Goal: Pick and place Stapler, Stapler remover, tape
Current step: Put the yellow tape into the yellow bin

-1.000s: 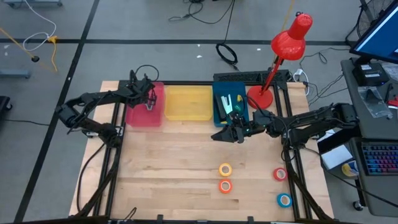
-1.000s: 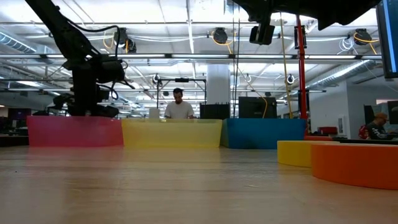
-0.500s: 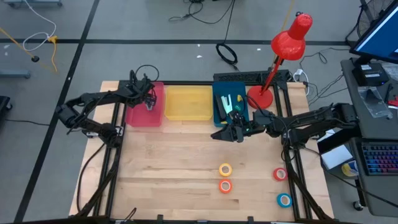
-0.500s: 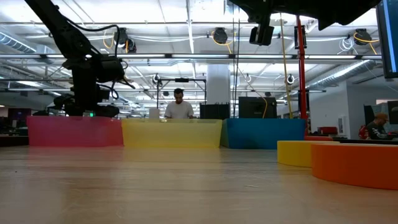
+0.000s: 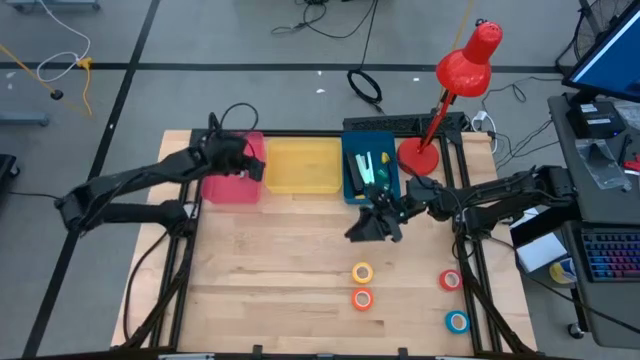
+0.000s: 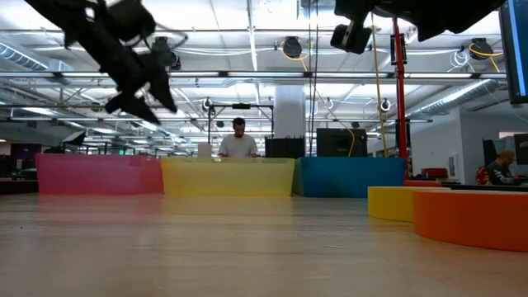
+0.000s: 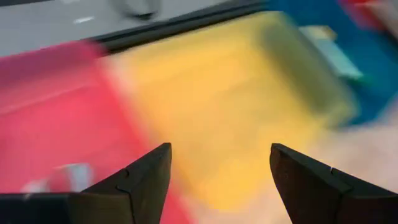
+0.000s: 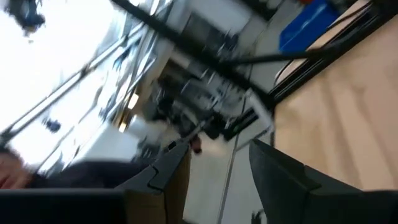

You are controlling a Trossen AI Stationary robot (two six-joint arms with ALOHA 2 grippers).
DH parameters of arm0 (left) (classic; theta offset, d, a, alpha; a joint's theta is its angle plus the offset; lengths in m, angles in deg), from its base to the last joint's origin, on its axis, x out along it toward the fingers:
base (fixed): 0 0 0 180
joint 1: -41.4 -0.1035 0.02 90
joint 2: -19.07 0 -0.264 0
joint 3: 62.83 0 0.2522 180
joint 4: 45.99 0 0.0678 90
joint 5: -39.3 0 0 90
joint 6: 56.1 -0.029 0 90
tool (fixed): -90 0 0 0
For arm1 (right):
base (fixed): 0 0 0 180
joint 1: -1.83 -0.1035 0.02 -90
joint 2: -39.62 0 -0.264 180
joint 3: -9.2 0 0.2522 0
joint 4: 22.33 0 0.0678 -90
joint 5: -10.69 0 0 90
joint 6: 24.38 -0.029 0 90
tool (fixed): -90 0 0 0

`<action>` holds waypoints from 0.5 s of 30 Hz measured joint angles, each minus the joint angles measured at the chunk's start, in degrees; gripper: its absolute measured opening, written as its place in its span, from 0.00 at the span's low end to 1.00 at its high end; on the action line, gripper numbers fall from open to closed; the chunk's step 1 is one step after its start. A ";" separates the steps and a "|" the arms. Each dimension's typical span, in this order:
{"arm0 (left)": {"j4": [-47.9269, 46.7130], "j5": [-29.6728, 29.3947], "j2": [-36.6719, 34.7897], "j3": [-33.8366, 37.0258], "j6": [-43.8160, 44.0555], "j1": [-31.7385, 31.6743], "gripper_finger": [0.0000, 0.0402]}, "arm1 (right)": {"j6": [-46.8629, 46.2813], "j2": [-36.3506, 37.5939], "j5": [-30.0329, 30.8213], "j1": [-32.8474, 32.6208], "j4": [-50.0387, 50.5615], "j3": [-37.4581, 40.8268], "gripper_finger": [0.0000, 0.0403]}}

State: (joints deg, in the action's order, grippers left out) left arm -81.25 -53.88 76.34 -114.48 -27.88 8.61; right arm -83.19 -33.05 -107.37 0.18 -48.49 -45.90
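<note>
My left gripper (image 5: 250, 163) hangs open above the pink bin (image 5: 228, 183), slanting down, with nothing between its fingers (image 7: 217, 180). A small pale thing (image 7: 67, 177) lies in the pink bin, too blurred to name. My right gripper (image 5: 366, 228) stands open over the bare wood in front of the blue bin (image 5: 352, 185), and its wrist view (image 8: 217, 168) looks up into the room. Green and yellow tools (image 5: 368, 166) lie in the blue bin. The tape rolls lie flat on the table: yellow (image 5: 362, 272), orange (image 5: 362, 298), red (image 5: 450, 280), blue (image 5: 457, 321).
A yellow bin (image 5: 303, 165) sits between the pink and blue ones along the far edge. A red desk lamp (image 5: 455, 75) stands at the far right corner. Dark frame rails (image 5: 185, 260) run down both sides. Bare wood lies between the bins and the tape rolls.
My left gripper has risen out of the pink bin and tipped from pointing straight down to a slant toward the yellow bin, and its fingers have moved to the right. My right gripper has turned at the wrist, staying in about the same place.
</note>
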 joint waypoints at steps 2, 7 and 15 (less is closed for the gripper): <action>0.65 1.82 -3.12 0.00 0.78 4.21 0.68 | 0.43 0.00 -2.93 0.00 -0.01 0.00 0.39; 2.08 1.60 -7.56 0.00 3.72 15.33 0.68 | 0.49 0.00 -7.13 -0.89 3.42 -0.02 0.39; 3.86 -9.34 -6.79 0.00 9.99 32.18 0.68 | 15.78 0.00 -9.54 -7.77 28.87 0.00 0.38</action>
State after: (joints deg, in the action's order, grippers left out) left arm -77.39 -63.22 69.55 -114.48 -17.89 40.78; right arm -67.42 -33.05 -116.91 -7.58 -19.61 -45.90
